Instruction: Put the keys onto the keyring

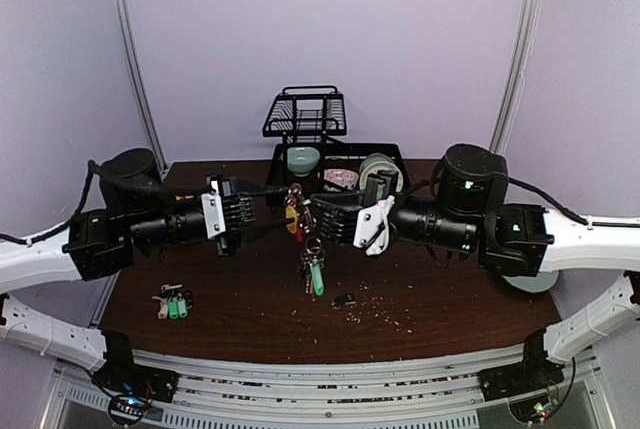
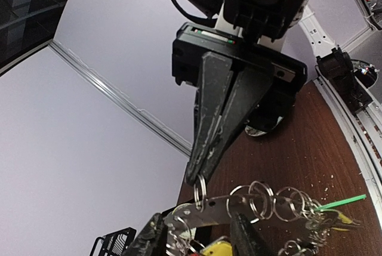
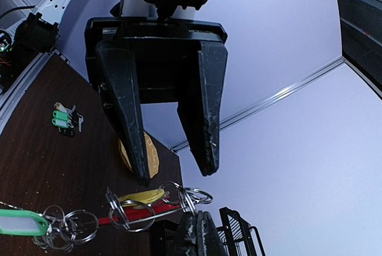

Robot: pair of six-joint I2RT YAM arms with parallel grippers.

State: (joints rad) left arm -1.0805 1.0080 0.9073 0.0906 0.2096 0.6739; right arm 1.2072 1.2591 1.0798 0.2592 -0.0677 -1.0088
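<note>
The keyring (image 1: 296,211) hangs in the air between my two grippers. Its red arc (image 3: 128,215), its flat metal bar (image 2: 239,214) and several split rings show in the wrist views. Keys hang below it, one with a green tag (image 1: 317,279). My right gripper (image 1: 312,211) is shut on a small split ring (image 2: 200,191) at the bar's end. My left gripper (image 1: 275,211) is open, and its fingers (image 3: 128,119) straddle the keyring's end. Loose keys with green tags (image 1: 175,304) lie on the table at the front left. A dark-tagged key (image 1: 344,300) lies near the middle.
A black wire rack (image 1: 305,114) stands at the back above a black tray (image 1: 385,152) holding bowls and plates. Crumbs are scattered over the brown table (image 1: 420,309). The loose green-tagged keys also show in the right wrist view (image 3: 59,119).
</note>
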